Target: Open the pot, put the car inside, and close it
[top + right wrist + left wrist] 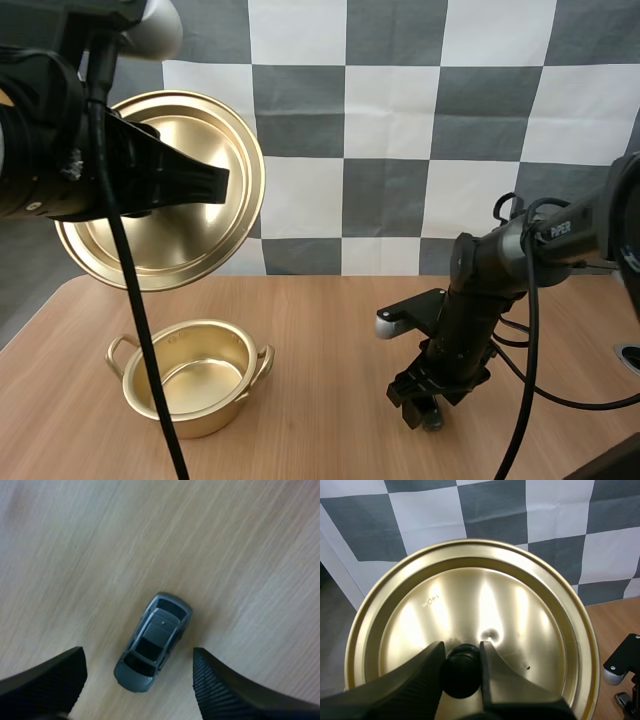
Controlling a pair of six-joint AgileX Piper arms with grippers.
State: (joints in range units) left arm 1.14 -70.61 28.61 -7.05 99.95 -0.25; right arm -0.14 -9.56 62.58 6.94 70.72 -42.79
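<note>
Grey and small, the toy car (pixel 152 642) lies on the bare wood of the table (pixel 330 320), toward its near right edge and well apart from the pot. The right gripper (pixel 137 655) hangs directly over it with its fingers (pixel 220 690) spread wide, one on each side of the body and neither touching. The car sits slanted across the gap, not square to the ribbed faces.

Toward the near left corner the brass-coloured pot (pixel 190 418) stands upright, open and empty. Above and behind it the left gripper (pixel 461 652) pinches the black knob (pixel 461 672) of the lid (pixel 485 605), which it holds up almost on edge, clear of the table.

The grasp looks like the weak point. Because the car is slanted, closing fingers would likely meet its corners first. That could twist it, or send it rolling away on its wheels along the smooth wood. A descent that stops too high may catch only the roof and lose the car on the lift.

The lid hangs from a small round knob, so it may swivel or slip in the pinch. It also sits close above the pot, so the right arm could clash with it when bringing the car across.
</note>
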